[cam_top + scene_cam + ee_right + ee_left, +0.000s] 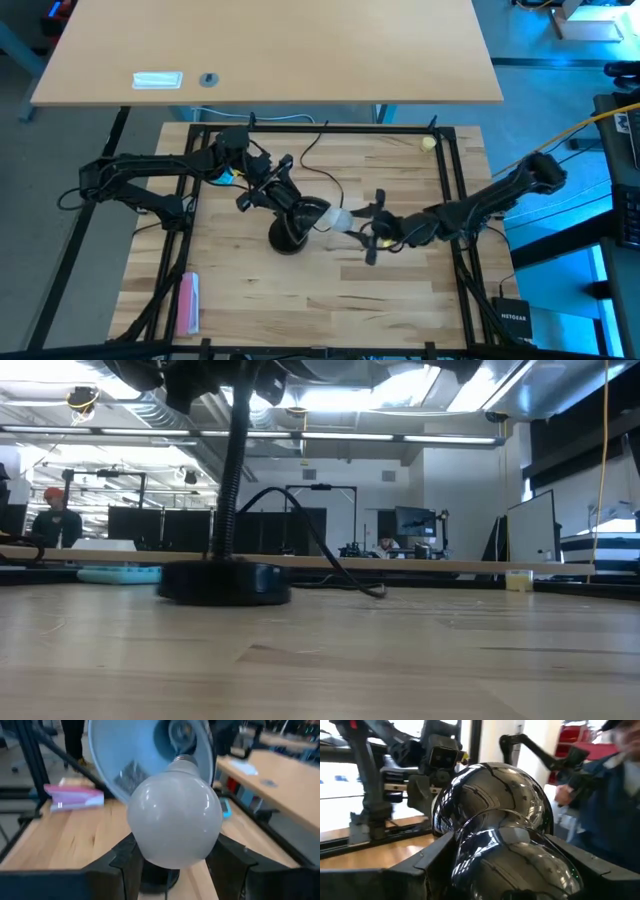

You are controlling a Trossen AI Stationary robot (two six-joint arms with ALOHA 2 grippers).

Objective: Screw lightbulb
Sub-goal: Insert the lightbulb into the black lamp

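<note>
1. A wooden tabletop (400, 300) seen from above, with a black lamp (292, 228) standing near its middle on a round base.
2. The left tool (290, 205) is clamped around the outside of the lamp's shiny shade (492, 810), tipping its open mouth toward the right arm.
3. The right tool (352, 224) grips the white lightbulb (175, 817) by its round end, one finger on each side.
4. The lightbulb sits between the two tools, just beside the mouth of the shade, above the tabletop.
5. Key relation: the bulb's long axis points from the right tool toward the lamp, with the metal screw base (184, 759) leading. In the right wrist view that base sits at, or just inside, the pale inner cone of the shade, close to the socket (182, 732). Whether the threads have caught cannot be seen.
6. Judgement: the right arm is the one to turn; it must keep the bulb in line with the socket while the left holds the shade firm.
</note>
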